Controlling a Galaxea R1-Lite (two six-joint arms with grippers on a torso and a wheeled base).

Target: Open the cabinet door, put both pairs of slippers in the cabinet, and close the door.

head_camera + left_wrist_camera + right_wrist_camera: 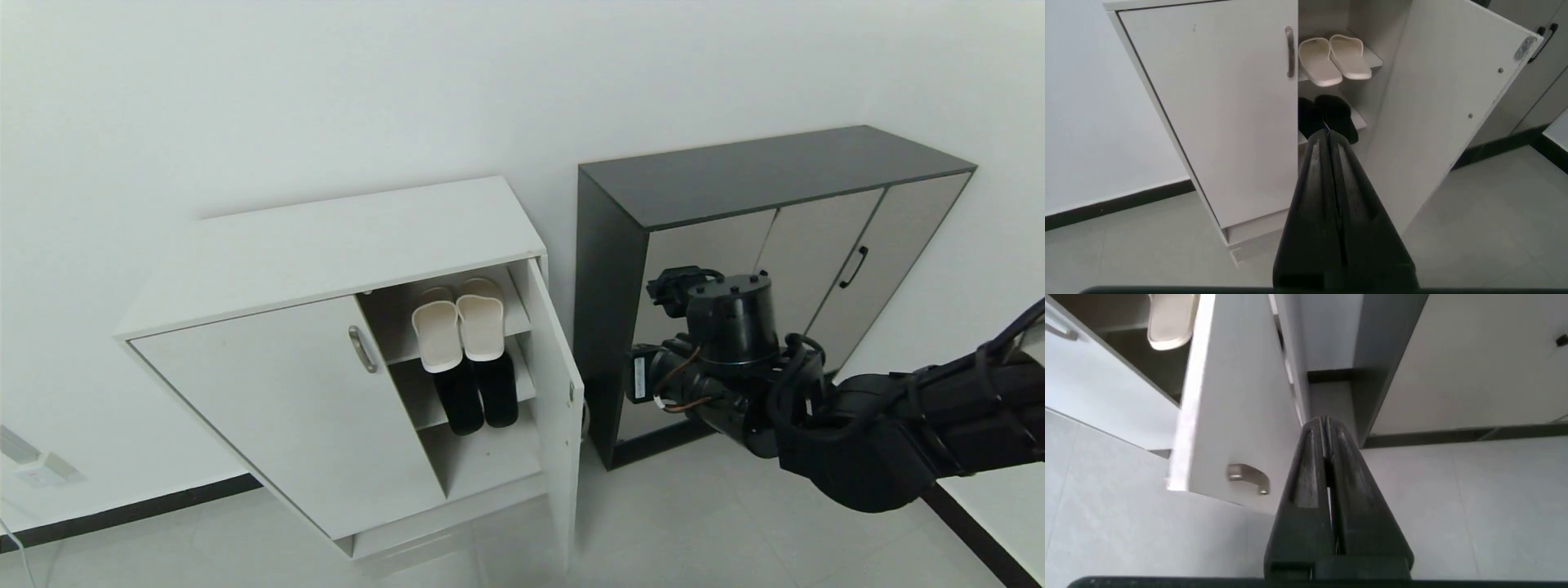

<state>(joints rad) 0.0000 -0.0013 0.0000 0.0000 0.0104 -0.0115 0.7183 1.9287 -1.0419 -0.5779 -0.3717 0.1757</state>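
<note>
The white cabinet (326, 245) has its right door (555, 367) swung open and its left door shut. Inside, a white pair of slippers (459, 327) lies on the upper shelf and a black pair (478, 400) on the shelf below. My right gripper (1328, 423) is shut on nothing, its tips close to the outer face of the open door (1233, 400), beside the door handle (1248, 475). My left gripper (1328, 132) is shut and empty, out in front of the open compartment, with the black slippers (1327, 114) and white slippers (1339, 59) beyond it.
A dark cabinet (767, 171) with plain grey-beige doors stands right of the white one, close behind my right arm (735, 384). A narrow gap separates the two cabinets. Pale tiled floor (694, 531) lies open in front. A wall socket (41, 469) sits low at the left.
</note>
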